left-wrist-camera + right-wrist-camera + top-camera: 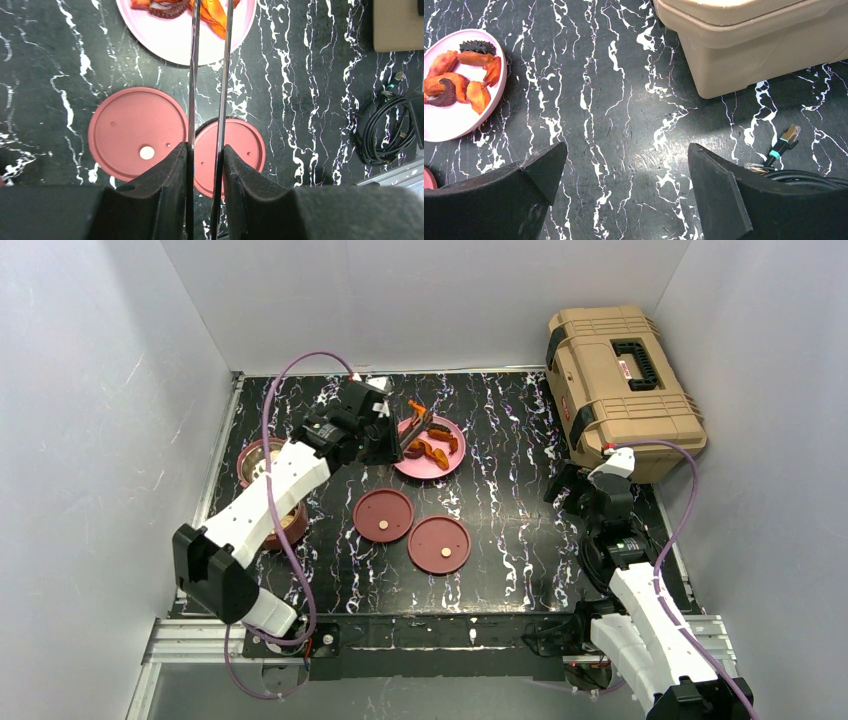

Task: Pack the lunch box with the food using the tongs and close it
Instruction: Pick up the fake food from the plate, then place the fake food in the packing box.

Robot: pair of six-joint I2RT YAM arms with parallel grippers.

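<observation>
Black pads [165, 170] of the left pincer [205, 150] are clamped on the tongs [194, 75]. The two blades stand narrowly apart and run forward over the pink plate [175, 45]. Their tips pass out of the wrist view. From above they appear raised over the far rim of that plate, with an orange piece at their ends.

Right pincer [629, 170]: jaws wide apart, holding nothing, over bare worktop [624, 90] beside the tan toolbox [749, 45].

Lunch box: two disc lids [383, 514] lie flat near the plate. One bowl [262, 462] sits at the left edge of the worktop. A second [292, 523] is partly hidden under the left arm.

Assessment: the step in hand is carrying a piece from the plate to a bowl. Recommendations:
- Keep the tongs closed, as the pieces look rounded and could squirt out.
- Stay raised while swinging left.
- Carry above the lids, and release only once over a bowl.
</observation>
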